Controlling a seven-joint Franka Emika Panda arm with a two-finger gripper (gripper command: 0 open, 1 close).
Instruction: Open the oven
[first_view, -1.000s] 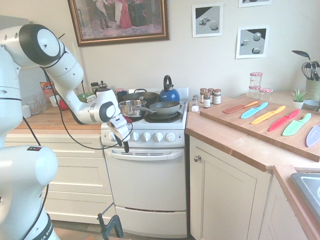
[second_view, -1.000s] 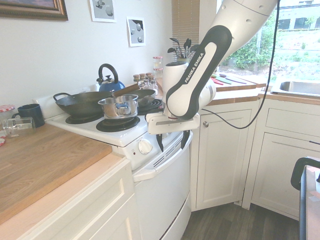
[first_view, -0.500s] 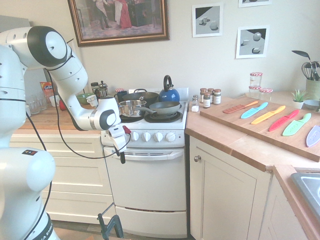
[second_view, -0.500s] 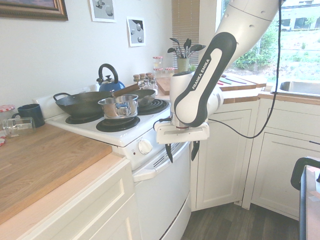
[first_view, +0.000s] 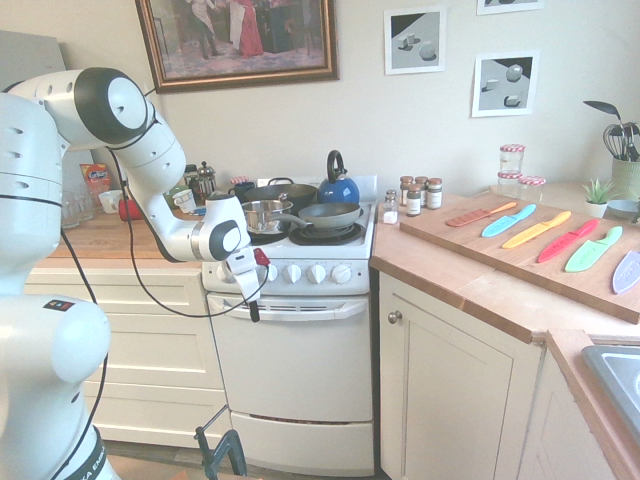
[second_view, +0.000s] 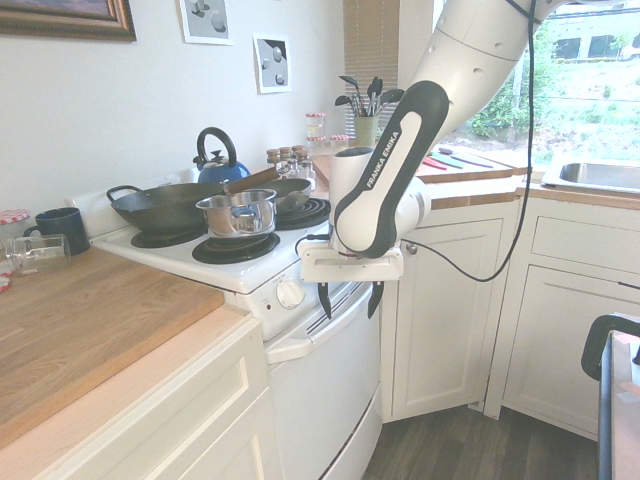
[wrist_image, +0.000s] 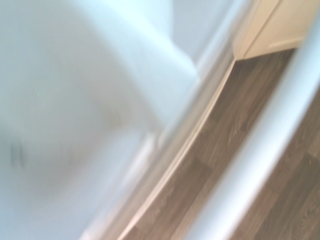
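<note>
Shifted slightly toward the cooker, jaws spread wide, white oven shut, curved handle.

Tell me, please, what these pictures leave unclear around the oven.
- Oven's interior: hidden in both exterior views behind the shut door.
- Markings on the knobs: too small in the first exterior view.
- Pale surface in the wrist view: too blurred for detail.
</note>
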